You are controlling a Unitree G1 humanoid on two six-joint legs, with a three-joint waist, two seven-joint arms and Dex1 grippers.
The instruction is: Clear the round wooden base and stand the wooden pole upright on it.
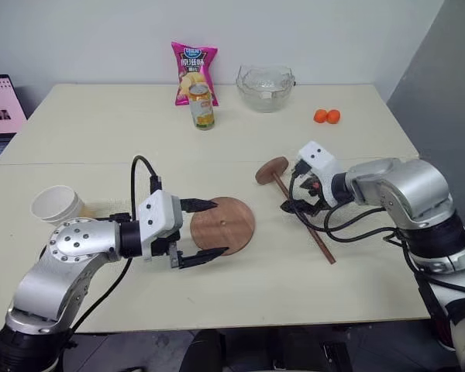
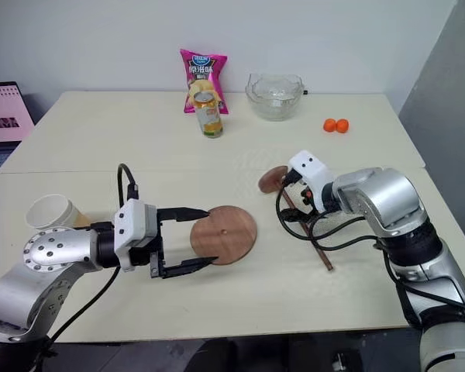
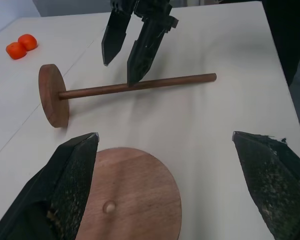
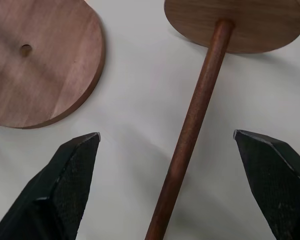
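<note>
1. We have our left gripper spread wide at the near edge of the round wooden base, one finger to each side of that edge, likely to steady it; no contact is visible.
2. The base lies flat mid-table with nothing on it, so clearing looks done.
3. Our right gripper hangs above the wooden pole, fingers spread with the rod between them, not touching, presumably lined up for a pinch.
4. The pole lies on its side to the right of the base, apart from it.
5. From the head views our right wrist covers part of the rod; we cannot judge the fingertips' height.
</note>
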